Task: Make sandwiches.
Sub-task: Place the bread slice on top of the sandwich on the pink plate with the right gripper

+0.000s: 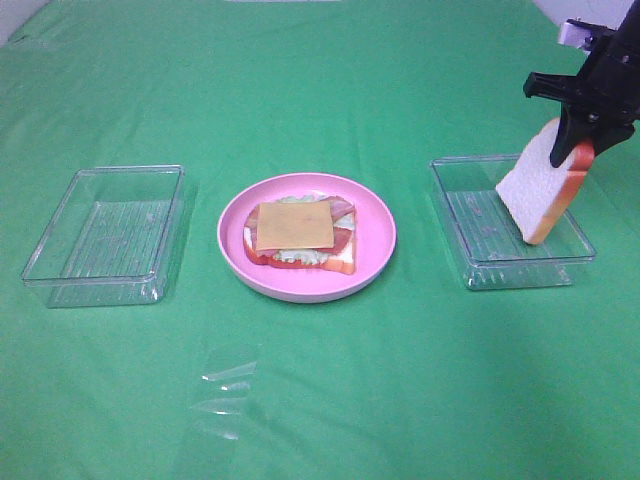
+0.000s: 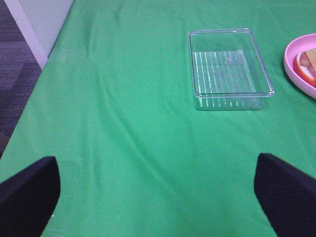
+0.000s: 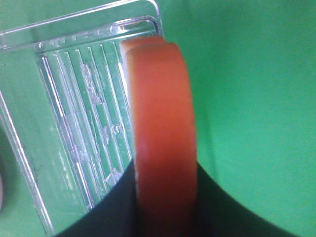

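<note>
My right hand [image 1: 578, 140] is pinching the top bread slice [image 1: 541, 186] by its crust, still standing in the right tray [image 1: 470, 262] so it can go across. Further over, the open-faced stack [image 1: 300, 234] waits on the pink plate [image 1: 380, 262], cheese [image 1: 292, 225] up. The wrist cam only shows crust; my left hand [image 2: 158, 197] is wide open, holding nothing.

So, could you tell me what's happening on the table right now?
The right gripper holds a bread slice tilted with its lower edge still in the right clear tray. On the pink plate sits an open sandwich stack with cheese on top and no top slice yet. The left gripper is open over bare cloth, near the empty left tray.
</note>
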You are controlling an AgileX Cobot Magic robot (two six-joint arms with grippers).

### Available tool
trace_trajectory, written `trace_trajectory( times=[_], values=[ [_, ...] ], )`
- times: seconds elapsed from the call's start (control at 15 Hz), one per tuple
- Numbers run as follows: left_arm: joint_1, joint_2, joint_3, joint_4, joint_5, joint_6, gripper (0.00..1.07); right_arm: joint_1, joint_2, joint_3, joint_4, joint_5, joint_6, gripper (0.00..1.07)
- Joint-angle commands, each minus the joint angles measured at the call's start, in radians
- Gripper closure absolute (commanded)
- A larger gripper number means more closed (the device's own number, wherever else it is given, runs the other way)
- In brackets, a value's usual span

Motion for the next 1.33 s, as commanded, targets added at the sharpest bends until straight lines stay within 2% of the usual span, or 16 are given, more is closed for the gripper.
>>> trace_trajectory(
  times=[0.07,0.27,0.53,0.93,1.0,1.07,1.27,1.33],
  values=[
    [-0.002,-0.02,0.0,-0.006,-0.003,-0.005,0.07,-0.002,0.001,-0.007,-0.005,0.051,-0.013,1.07],
    [-0.002,-0.02,0.0,-0.006,-0.003,-0.005,0.07,-0.002,-0.008,-0.007,0.005,0.093,-0.008,1.07],
    [-0.002,-0.02,0.0,-0.006,-0.003,-0.005,0.07,-0.001,-0.137,-0.005,0.039,0.12,-0.013,1.07],
    [-0.002,-0.02,0.0,-0.01,-0.003,-0.005,0.07,0.002,-0.313,0.011,0.266,0.12,-0.081,1.07],
    [-0.002,-0.02,0.0,-0.01,-0.003,-0.005,0.07,0.002,-0.335,0.049,0.332,0.12,-0.121,1.07],
    [-0.002,-0.02,0.0,-0.011,-0.003,-0.005,0.07,0.002,-0.371,0.171,0.477,0.07,-0.212,1.07],
    [-0.002,-0.02,0.0,-0.012,-0.003,-0.005,0.07,0.003,-0.399,0.453,0.89,-0.071,-0.448,1.07],
    [-0.002,-0.02,0.0,-0.012,-0.003,-0.005,0.07,0.023,-0.399,0.543,0.977,-0.126,-0.507,1.07]
  ],
)
